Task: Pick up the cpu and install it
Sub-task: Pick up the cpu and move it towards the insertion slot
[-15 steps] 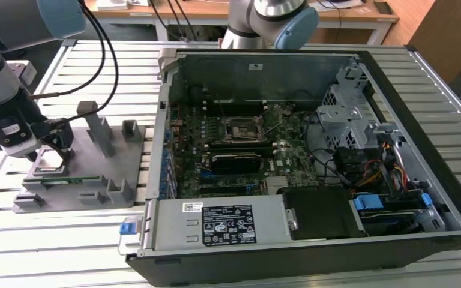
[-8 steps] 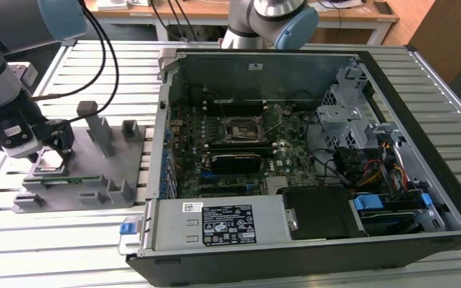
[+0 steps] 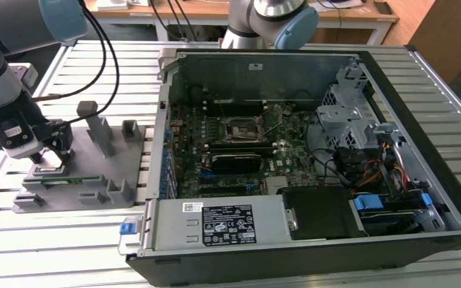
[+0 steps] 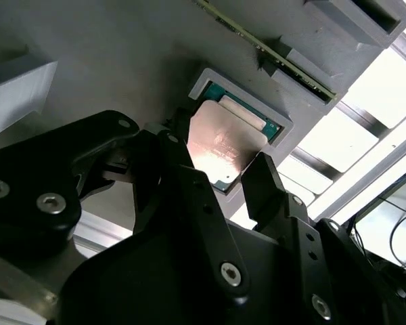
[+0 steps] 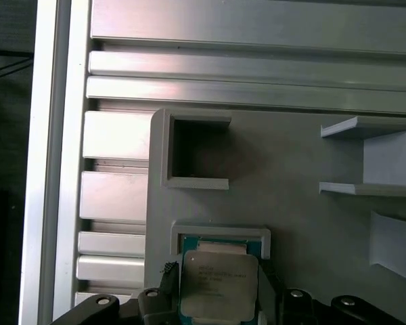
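Note:
In both wrist views the cpu [image 4: 223,145] [image 5: 218,284], a small square chip with a shiny metal top, sits between my gripper's black fingers [image 4: 172,156]. It rests slightly tilted in its shallow grey pocket [image 5: 220,237] in the fixture. My gripper [image 4: 220,159] [image 5: 218,277] is still open around the cpu's two opposite edges. In the exterior view my gripper [image 3: 46,159] stands low over the grey fixture [image 3: 86,192] at the exterior view's left, far from the motherboard's black square socket [image 3: 239,128] inside the open computer case [image 3: 311,174].
A long green memory stick [image 3: 62,179] [image 4: 271,51] lies in a slot of the fixture right beside the cpu pocket. Grey upright holders [image 3: 102,132] rise from the fixture. The case wall [image 3: 160,120] stands between fixture and motherboard. A second arm [image 3: 275,21] stands behind the case.

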`<state>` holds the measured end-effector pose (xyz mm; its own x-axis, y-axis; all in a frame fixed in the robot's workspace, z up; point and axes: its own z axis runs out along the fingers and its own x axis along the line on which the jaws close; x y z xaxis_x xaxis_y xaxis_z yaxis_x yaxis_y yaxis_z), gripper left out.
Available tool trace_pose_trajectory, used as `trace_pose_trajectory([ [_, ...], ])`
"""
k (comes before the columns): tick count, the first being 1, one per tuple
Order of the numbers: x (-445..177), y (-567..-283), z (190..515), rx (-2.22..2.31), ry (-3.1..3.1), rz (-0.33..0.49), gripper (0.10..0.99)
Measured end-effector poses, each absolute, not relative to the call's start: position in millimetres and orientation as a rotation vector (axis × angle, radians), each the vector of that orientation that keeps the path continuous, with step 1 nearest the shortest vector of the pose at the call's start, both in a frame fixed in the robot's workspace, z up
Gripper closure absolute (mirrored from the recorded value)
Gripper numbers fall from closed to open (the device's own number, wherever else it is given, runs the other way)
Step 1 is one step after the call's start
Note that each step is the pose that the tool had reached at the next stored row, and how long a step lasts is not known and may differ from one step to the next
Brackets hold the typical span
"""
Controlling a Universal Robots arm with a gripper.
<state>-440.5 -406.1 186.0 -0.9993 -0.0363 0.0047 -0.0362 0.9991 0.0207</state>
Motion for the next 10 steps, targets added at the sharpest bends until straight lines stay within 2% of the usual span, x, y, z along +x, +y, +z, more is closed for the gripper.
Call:
trace_pose_trajectory([
  [5, -440.4, -406.1, 186.0, 0.057, -3.136, -0.032, 0.522],
  [6, -440.4, -406.0, 186.0, 0.057, -3.136, -0.032, 0.557],
  [10, -440.2, -406.1, 186.1, 0.057, -3.136, -0.032, 0.557],
])
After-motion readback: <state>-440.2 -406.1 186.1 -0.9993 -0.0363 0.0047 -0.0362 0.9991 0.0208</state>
